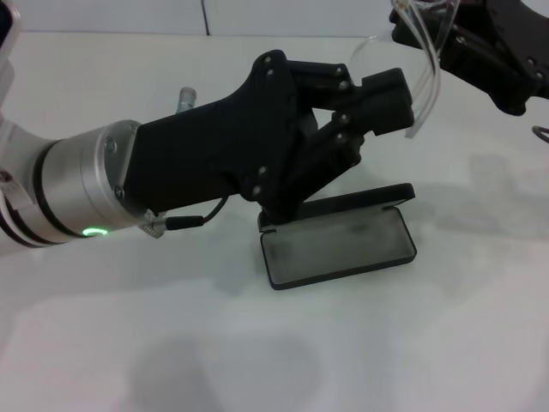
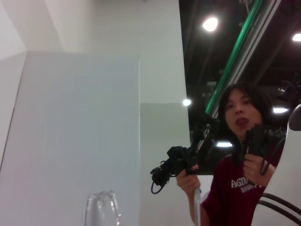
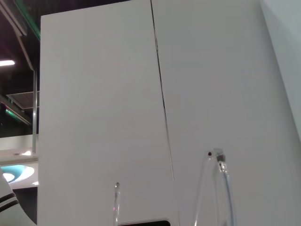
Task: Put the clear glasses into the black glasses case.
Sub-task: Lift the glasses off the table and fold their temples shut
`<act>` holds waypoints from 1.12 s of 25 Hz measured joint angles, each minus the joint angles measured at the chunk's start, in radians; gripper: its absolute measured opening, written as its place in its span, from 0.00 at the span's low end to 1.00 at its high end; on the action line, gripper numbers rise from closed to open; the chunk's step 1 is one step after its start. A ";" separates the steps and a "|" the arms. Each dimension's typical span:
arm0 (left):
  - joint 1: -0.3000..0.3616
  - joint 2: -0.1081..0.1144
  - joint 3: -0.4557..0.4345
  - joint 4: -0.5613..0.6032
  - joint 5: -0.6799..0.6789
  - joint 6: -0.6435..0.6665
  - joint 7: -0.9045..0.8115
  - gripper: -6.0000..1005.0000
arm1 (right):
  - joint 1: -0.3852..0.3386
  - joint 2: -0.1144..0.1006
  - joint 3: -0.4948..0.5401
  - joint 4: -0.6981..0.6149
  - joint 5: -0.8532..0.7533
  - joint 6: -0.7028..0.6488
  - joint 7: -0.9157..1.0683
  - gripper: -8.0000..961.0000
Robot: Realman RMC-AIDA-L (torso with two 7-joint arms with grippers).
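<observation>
- Black glasses case [image 1: 339, 240] lies open on the white table [image 1: 129, 343], nearest the camera; grey lining faces up; its lid stands up along the far edge.
- Left gripper [image 1: 390, 99] hangs above the case, arm coming in from the left side; silver wrist ring with a green light on it; a thin black cable loops under the wrist.
- Left fingers [image 1: 386, 103] reach toward the far right, up against the clear glasses [image 1: 426, 60]; the tips look close together; cannot tell whether they pinch the plastic or only touch it.
- Clear glasses are held up in the air, well above the table, beyond and to the right of the case; not in the case.
- Right gripper [image 1: 463, 39] sits at the far right corner, at the top of the glasses; the clear arms curve down from it; jaws appear clamped on the frame.
- Right wrist view: two clear arm tips [image 3: 218, 157] stick up against a white wall panel [image 3: 103, 94].
- Left wrist view: a clear curved piece [image 2: 101, 209] at the lower edge; farther off, a person in a dark red shirt [image 2: 240, 183] holding black handheld controllers [image 2: 171, 165].
</observation>
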 joint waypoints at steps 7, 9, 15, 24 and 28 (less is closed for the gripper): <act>-0.006 0.000 0.005 0.003 -0.001 0.004 -0.001 0.07 | 0.001 0.008 -0.020 0.000 -0.010 0.053 -0.009 0.13; -0.006 0.000 0.002 0.001 -0.001 0.004 0.000 0.07 | 0.004 0.009 -0.041 0.000 -0.011 0.067 -0.014 0.13; -0.003 0.000 -0.021 0.000 -0.005 0.003 0.003 0.07 | 0.022 0.013 -0.122 0.000 -0.011 0.092 -0.016 0.13; 0.005 0.001 -0.077 -0.017 0.000 -0.003 0.011 0.07 | 0.031 0.017 -0.142 -0.002 -0.012 0.103 -0.027 0.13; -0.008 0.002 -0.092 -0.049 0.003 -0.005 0.021 0.07 | 0.033 0.017 -0.142 -0.002 -0.012 0.104 -0.028 0.13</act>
